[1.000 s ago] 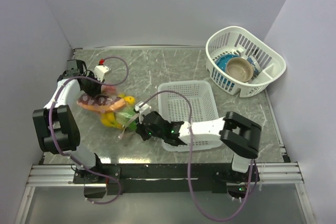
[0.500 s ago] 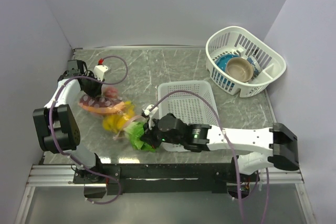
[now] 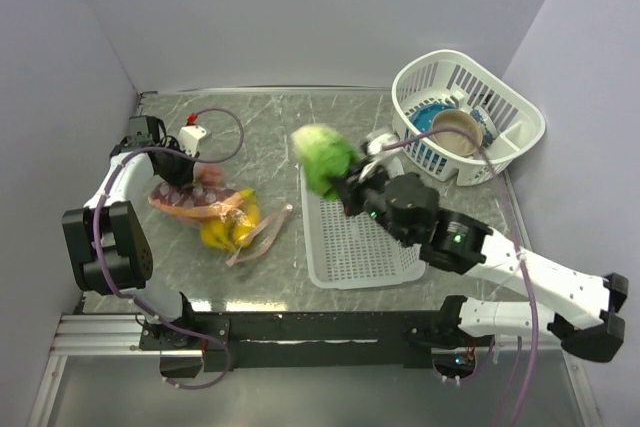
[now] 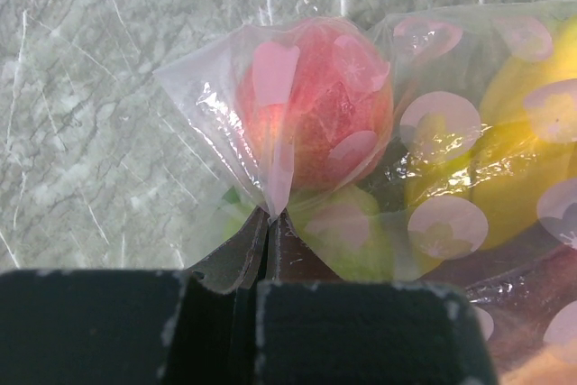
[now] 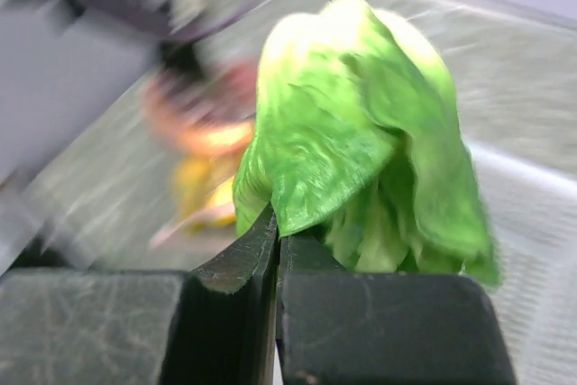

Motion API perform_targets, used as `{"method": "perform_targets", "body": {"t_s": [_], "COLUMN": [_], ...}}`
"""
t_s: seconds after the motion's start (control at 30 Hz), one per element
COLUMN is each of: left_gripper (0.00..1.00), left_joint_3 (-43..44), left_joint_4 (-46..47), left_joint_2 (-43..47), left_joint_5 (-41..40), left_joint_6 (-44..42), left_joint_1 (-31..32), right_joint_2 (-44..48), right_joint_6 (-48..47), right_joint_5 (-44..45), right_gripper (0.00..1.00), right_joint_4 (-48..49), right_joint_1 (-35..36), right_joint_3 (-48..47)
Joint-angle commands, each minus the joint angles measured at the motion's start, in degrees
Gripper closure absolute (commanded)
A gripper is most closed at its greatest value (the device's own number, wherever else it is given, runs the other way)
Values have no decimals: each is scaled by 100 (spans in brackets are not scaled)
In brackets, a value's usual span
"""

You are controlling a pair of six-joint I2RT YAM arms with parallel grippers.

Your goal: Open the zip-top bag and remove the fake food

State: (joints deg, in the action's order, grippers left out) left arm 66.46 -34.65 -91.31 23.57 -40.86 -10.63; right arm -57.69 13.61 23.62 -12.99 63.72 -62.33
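Note:
The clear zip-top bag (image 3: 215, 209) lies on the table at the left, its pinkish zip strip (image 3: 262, 235) trailing toward the tray. Inside it I see a yellow banana piece (image 3: 232, 228), an orange slice (image 3: 190, 203) and a pink-red round fruit (image 4: 311, 101). My left gripper (image 4: 270, 215) is shut on a corner of the bag beside that fruit. My right gripper (image 5: 277, 223) is shut on the green lettuce (image 5: 361, 146), held in the air above the far left corner of the white tray (image 3: 360, 237). The lettuce (image 3: 322, 159) hangs clear of the bag.
A round white basket (image 3: 468, 117) at the back right holds a blue bowl (image 3: 430, 125) and a tan bowl (image 3: 458, 132). Grey walls close in on both sides. A purple cable (image 3: 215, 122) loops over the table behind the left arm.
My right gripper has pulled the lettuce out of the bag and swung it up and right, over the tray. The bag shifted slightly; my left gripper stayed put.

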Motion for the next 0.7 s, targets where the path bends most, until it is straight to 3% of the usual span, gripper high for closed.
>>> {"method": "perform_targets", "body": {"t_s": [0.0,0.2,0.5,0.67], "left_gripper": [99,99,99,99], "left_joint_3": [-124,-37,719,264], "left_joint_4": [11,-199,-1000,-639], "left_joint_2": [332,421,859,879], "left_joint_5": [-11,33,613,236], "left_joint_6": [26,34,70,-1], "left_joint_1": [0,-9,-9,0], "right_joint_2": [205,118,-549,-1472], "right_joint_6": [177,379,362,712], "right_joint_5": [793,442,442,1021], "right_gripper": [100,100,100,29], "right_joint_4": [-81,288,237,-1211], "right_joint_1": [-772,-1117,-1336,-1354], "right_joint_3": [429,1248,1188,328]}}
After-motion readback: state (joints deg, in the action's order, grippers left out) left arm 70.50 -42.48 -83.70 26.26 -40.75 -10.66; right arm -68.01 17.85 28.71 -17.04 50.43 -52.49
